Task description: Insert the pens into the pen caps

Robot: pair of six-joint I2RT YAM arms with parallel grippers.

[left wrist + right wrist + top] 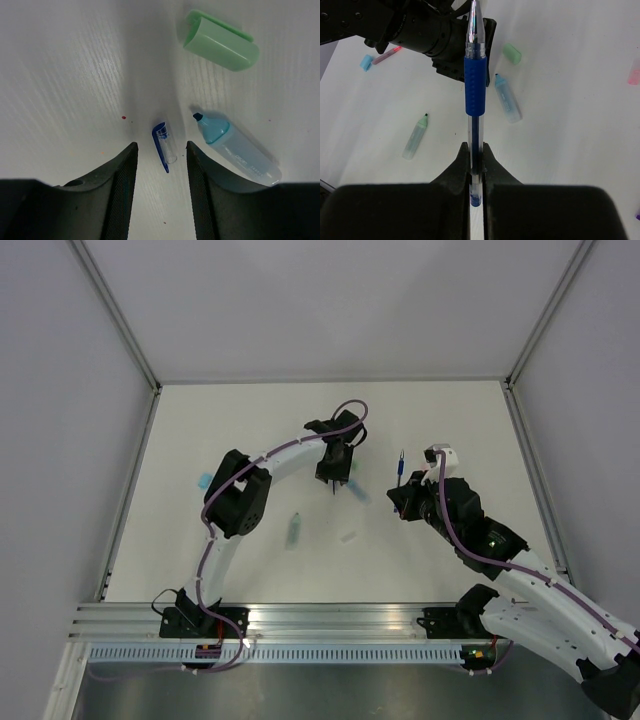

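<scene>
My right gripper (475, 146) is shut on a clear pen with a blue grip (474, 75). The pen stands straight out past the fingertips, and in the top view it (401, 465) points toward the far side of the table. My left gripper (161, 145) hangs open close above the table. A small clear pen cap with a blue clip (166, 147) lies between and just ahead of its fingertips, touching neither. A mint green cap (221, 42) lies farther ahead. A light blue highlighter (237, 150) lies beside the right finger (202, 190).
On the table lie a green highlighter (293, 530), a light blue cap (204, 481) at the left, a pale cap (349, 536) and a pink pen (387, 56) beside the blue cap. A pink thing (634, 72) shows at the right edge. White walls enclose the table.
</scene>
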